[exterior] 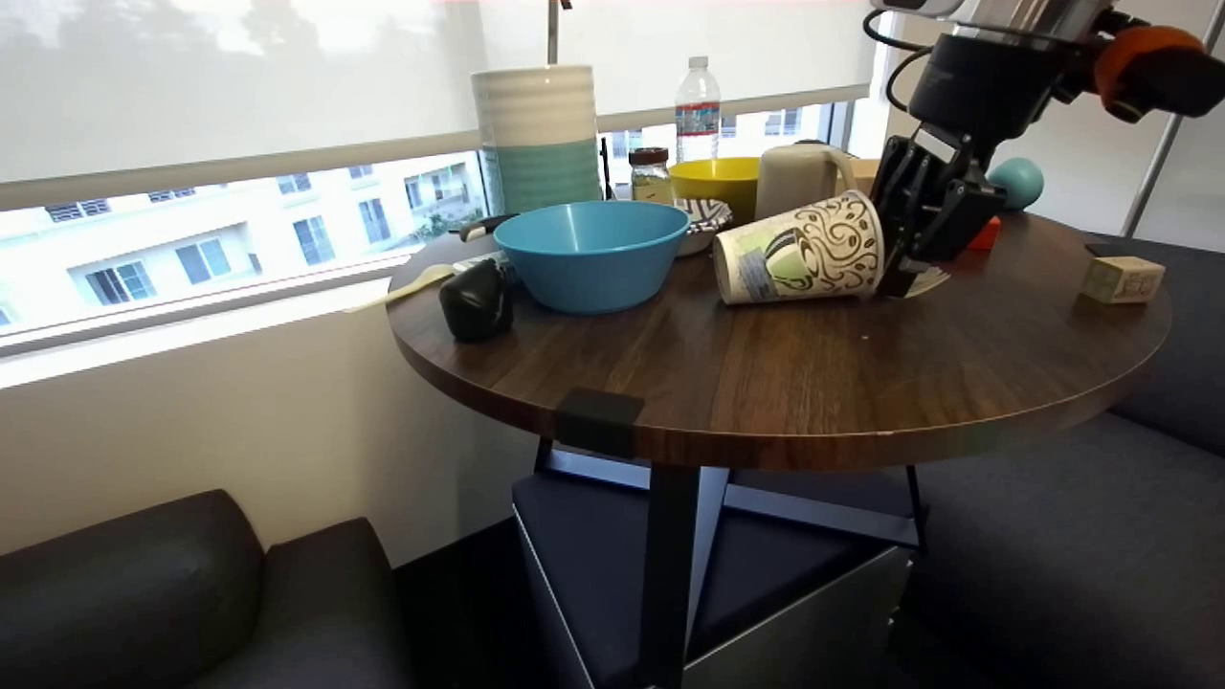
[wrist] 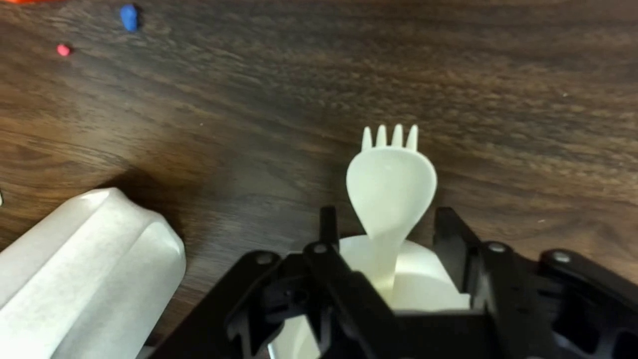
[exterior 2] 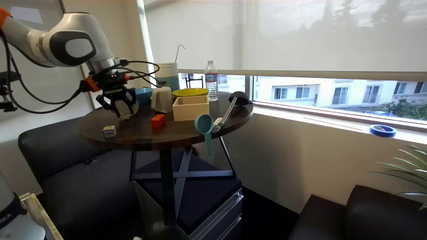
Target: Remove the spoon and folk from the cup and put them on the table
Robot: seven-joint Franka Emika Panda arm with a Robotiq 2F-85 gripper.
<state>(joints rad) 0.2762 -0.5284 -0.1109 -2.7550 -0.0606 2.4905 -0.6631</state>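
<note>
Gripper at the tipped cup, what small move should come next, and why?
Probably close the gripper gently on the spoon and fork: its jaws stand open either side of the spoon's neck, with gaps showing, and the handle runs back into the tipped cup.

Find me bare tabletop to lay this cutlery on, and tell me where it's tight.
Mostly bare wood lies between the cup, small block and near edge of the table in an exterior view; the wrist view shows it past the cutlery, with a blue bit and red bit upper left. Crowded: around the blue bowl, mug and yellow bowl.
</note>
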